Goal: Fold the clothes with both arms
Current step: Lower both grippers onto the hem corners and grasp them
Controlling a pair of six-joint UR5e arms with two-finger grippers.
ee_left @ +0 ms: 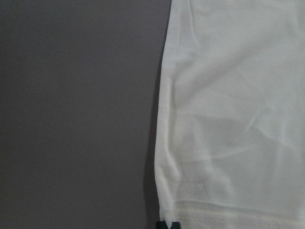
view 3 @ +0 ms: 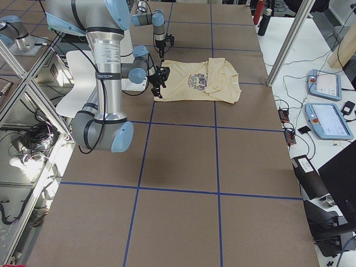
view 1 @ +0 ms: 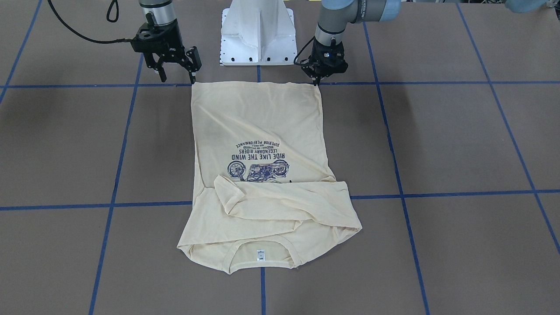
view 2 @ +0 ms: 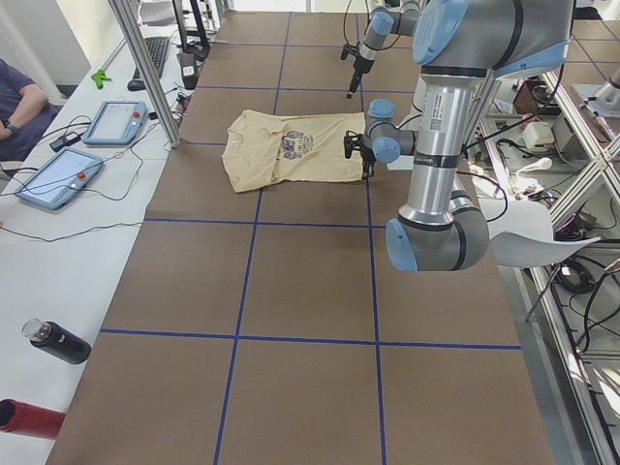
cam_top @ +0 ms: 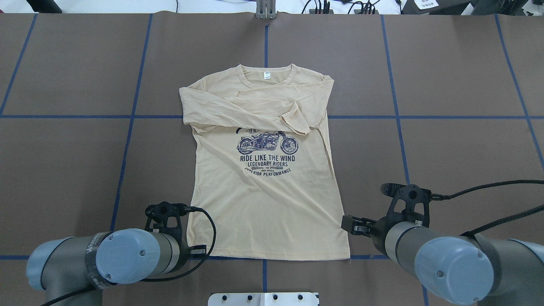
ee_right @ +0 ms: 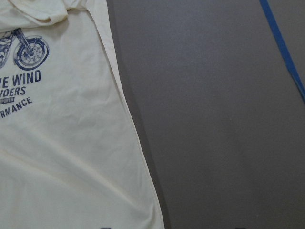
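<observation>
Shirt [cam_top: 263,204] lies flat and print [cam_top: 267,155] up in the middle of the worktop [cam_top: 446,148]. Its hem [view 1: 253,84] is toward the robot and both sleeves [cam_top: 238,106] are crossed over the chest.

Your left tool [view 1: 316,80] has its jaws together at one hem corner, low on the cloth, and looks clamped on it. Your right tool [view 1: 177,78] has its jaws spread, just above and beside the other corner, gripping nothing.

I judge the step to be taking both hem corners before carrying them to the collar [view 1: 280,264]. Lower the right tool until the corner sits between its jaws, then close. The fabric looks thin, so a shallow bite may slip. Lift both corners together and level, keeping the hem taut, or the fold will likely skew.

The side edge by the right tool slants outward, so aim at the corner itself. For room, the worktop runs wide on both sides of the shirt and past the collar. Only the base [view 1: 258,39] sits close behind the tools.
</observation>
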